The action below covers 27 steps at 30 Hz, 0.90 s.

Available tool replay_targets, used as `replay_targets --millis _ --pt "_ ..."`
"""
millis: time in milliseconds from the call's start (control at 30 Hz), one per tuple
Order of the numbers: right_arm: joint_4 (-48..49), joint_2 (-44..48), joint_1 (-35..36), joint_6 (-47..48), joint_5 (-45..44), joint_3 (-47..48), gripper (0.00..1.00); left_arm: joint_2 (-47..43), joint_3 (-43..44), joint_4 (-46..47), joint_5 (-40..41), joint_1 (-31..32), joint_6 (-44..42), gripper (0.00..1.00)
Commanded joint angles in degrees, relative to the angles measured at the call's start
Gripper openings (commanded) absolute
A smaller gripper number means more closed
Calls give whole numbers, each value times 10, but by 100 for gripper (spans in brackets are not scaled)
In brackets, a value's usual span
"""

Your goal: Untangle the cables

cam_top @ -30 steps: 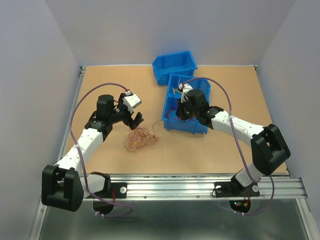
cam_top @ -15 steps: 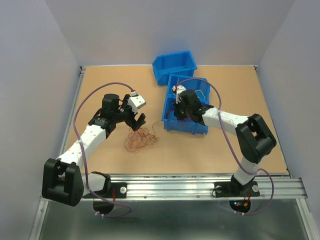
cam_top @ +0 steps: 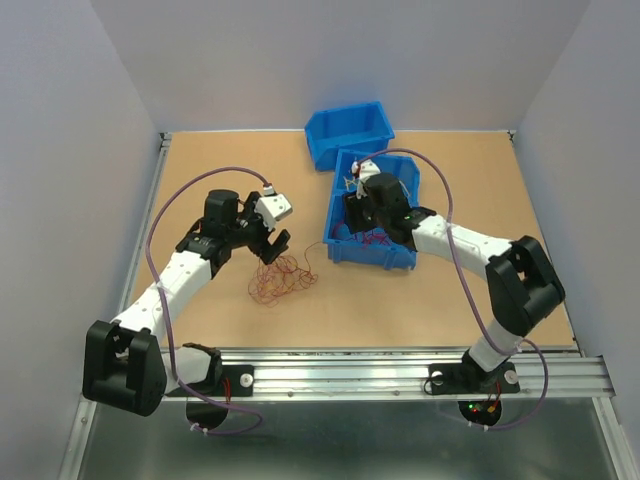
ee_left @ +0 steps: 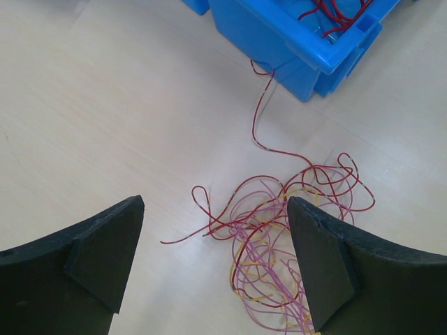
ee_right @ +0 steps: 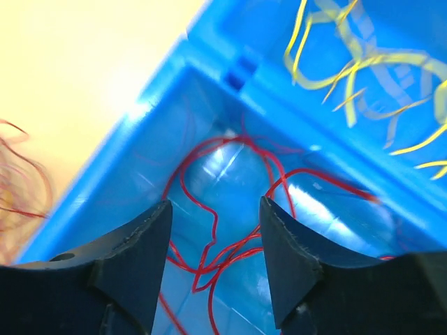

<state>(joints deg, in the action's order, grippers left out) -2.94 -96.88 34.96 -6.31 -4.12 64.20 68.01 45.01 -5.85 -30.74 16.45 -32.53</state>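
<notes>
**A:** From above, where's the risk?

**B:** The loose knot of cables (cam_top: 283, 278) lies on the table (cam_top: 430, 300), just under the left gripper (cam_top: 268, 240). Its jaws are spread wide with nothing in them. A blind pinch there could catch several loops at once and pull the knot tighter.

**A:** And the right side?

**B:** The right gripper (cam_top: 362, 203) hangs inside the near blue bin (cam_top: 372, 257), with a 2nd bin (cam_top: 350, 130) behind it. The arm covers much of what's inside.

**A:** Left wrist view?

**B:** 1 red strand (ee_left: 260, 118) runs from the knot up to the bin's wall. I can't tell whether it climbs over the rim or stops below it. If it joins the wires inside, lifting the knot could drag them out or tug the bin. The frame cuts off the knot's lower part.

**A:** Right wrist?

**B:** Its fingers stand apart, gripping nothing. Red wires (ee_right: 209, 230) lie on the bin floor below, and yellow wires (ee_right: 363, 63) sit beyond a blue wall. The view is blurred, so I can't count strands. Closing low could snag more than 1.
</notes>
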Motion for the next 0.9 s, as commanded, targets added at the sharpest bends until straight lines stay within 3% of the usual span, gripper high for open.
replay_targets --millis 0,100,200,333,533,600,633,667,733,867 --pt "72 96 4 -9 -33 -37 59 -1 6 -33 -1 4 -32 86" --pt "90 141 5 -17 -30 -72 59 23 28 -89 -12 5 -59 77" --pt "101 207 4 -20 -14 -121 60 29 42 -156 -34 5 -109 75" --pt "108 278 5 -28 2 -173 63 23 31 -160 -15 5 -119 73" --pt "117 329 4 -37 8 -209 63 44 38 -168 2 5 -111 49" --pt "122 328 4 -38 19 -210 63 48 40 -169 6 5 -111 21" --pt "123 326 4 -38 26 -211 63 46 42 -169 6 5 -111 21" --pt "128 323 4 -37 35 -210 63 45 43 -171 6 5 -110 9" --pt "153 305 5 -30 102 -208 63 35 54 -176 9 4 -104 0" --pt "289 261 5 -17 305 -222 71 -2 86 -188 2 5 -86 0"
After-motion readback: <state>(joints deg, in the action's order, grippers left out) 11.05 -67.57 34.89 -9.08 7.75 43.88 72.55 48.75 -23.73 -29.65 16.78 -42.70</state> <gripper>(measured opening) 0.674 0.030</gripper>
